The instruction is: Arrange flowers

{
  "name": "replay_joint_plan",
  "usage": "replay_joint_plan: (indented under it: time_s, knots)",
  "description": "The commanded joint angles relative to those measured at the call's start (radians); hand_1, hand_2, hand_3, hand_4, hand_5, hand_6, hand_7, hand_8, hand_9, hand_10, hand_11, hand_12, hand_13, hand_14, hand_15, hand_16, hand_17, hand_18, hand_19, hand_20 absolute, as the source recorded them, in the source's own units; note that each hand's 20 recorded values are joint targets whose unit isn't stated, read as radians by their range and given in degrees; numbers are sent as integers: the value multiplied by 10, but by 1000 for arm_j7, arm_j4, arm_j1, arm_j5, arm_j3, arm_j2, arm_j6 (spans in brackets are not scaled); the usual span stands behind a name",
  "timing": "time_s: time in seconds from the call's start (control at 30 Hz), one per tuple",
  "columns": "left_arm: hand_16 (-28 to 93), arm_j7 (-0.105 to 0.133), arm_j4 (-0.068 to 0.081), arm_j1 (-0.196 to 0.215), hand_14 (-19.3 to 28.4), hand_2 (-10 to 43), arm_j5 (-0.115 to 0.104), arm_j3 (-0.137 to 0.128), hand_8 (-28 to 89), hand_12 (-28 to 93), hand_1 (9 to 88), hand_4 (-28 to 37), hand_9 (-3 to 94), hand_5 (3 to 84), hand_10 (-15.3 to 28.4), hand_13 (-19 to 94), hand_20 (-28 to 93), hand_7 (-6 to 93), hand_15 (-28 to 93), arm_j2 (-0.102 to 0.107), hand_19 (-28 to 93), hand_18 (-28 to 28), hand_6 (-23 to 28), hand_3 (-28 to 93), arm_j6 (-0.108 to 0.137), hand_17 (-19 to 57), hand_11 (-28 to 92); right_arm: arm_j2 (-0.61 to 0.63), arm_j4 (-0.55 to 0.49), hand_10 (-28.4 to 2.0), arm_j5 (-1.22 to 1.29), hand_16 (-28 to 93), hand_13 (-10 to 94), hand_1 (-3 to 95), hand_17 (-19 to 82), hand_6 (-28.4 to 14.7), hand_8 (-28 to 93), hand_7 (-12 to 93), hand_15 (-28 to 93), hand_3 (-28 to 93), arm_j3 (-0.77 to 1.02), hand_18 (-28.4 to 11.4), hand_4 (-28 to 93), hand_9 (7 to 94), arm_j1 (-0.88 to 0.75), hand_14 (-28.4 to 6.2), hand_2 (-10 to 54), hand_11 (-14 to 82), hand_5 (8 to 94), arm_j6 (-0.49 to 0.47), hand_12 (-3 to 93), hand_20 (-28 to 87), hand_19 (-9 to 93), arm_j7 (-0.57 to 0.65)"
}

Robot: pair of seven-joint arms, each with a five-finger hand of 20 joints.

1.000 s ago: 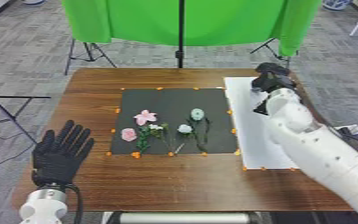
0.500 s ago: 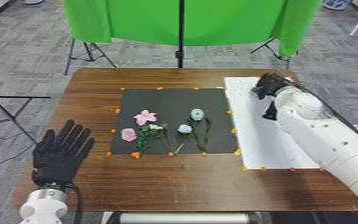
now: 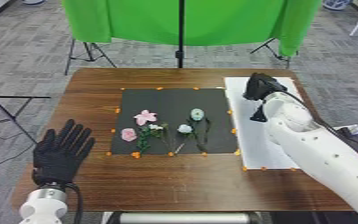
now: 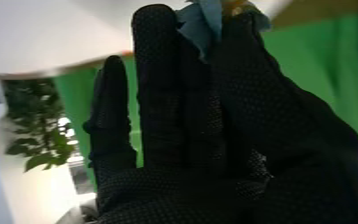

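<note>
"Several flowers lie on the black mat [image 3: 158, 100], pink, white and pale blue-green. Have they moved?"

"No, they lie just as they did. It's the right robot hand [image 3: 262, 86] that has shifted: half a second ago it was farther right over the white sheet [image 3: 255, 145]; now it's closer to the mat, at the sheet's far end."

"Holding anything?"

"Yes, the right wrist view has a blue flower [image 4: 198, 31] pinched between thumb and fingers, at their tips."

"And the left robot hand [image 3: 55, 160]?"

"Same place as before, beside the mat at the tabletop's [image 3: 184, 185] left side, fingers straight and slightly spread."
</note>
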Motion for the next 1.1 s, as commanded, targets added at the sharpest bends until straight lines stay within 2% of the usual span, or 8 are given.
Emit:
replay_joint_plan:
  time_s: [0.03,0.1,0.27,0.37,0.43,0.73,0.9,1.1]
  knots:
    - [-50,-5,-2,15,136,172,-4,-9,-94,101,260,-283,352,433,139,268,156,132,305,-6,281,126,81,756,-13,-48,177,140,-328,-97,-2,392,690,607,240,8,-10,280,263,672,75,-201,-283,843,-219,-68,-87,83,762,-26,390,345,716,-58]
    - [-49,-4,-3,14,136,173,1,-9,-94,101,260,-283,352,433,139,268,155,131,305,-6,280,126,81,755,-11,-48,177,153,-378,-100,-43,388,688,602,240,6,-7,274,266,682,104,-202,-283,842,-280,-68,-88,81,764,-64,386,345,717,-118]
    - [-49,-14,2,3,137,173,2,-3,-94,102,260,-283,352,432,138,267,156,132,305,-9,280,126,81,755,-1,-48,178,129,-435,-102,-83,381,685,600,239,4,-6,264,266,687,113,-205,-283,838,-341,-71,-90,75,767,-29,376,345,717,-136]
    - [-48,-16,2,3,137,173,3,-3,-94,101,259,-283,352,433,138,268,156,132,305,-9,281,126,81,755,2,-48,177,99,-434,-103,-100,378,683,596,239,4,-2,264,267,692,92,-205,-283,836,-334,-71,-90,75,764,-27,374,345,718,-135]
    - [-48,2,2,-1,137,173,-10,4,-94,101,259,-283,352,433,139,268,156,132,305,-4,281,126,81,756,6,-48,177,85,-426,-105,-116,360,677,586,239,3,-1,263,281,678,74,-206,-283,826,-322,-76,-80,88,761,-29,362,342,719,-139]
    - [-49,-13,7,-9,136,179,-11,5,-95,101,253,-283,353,435,138,270,157,133,306,-8,282,126,81,754,18,-48,179,41,-412,-115,-100,299,643,566,234,-7,-20,220,309,671,52,-209,-283,779,-336,-88,-68,132,735,-2,301,328,724,-59]
    - [-49,-10,4,-2,137,183,-18,1,-95,101,248,-283,353,435,139,269,156,134,306,0,281,126,81,752,20,-48,179,52,-446,-140,-70,199,584,503,229,-23,-44,188,370,753,75,-211,-283,669,-354,-112,-94,196,669,-2,190,309,744,-24]
    - [-47,-10,4,-5,136,184,-13,1,-95,101,247,-283,354,434,139,278,157,135,321,-2,282,126,81,752,16,-49,180,53,-496,-160,-45,172,541,456,225,-33,-131,186,397,796,135,-214,-283,619,-388,-128,-95,200,636,-22,173,312,757,-20]
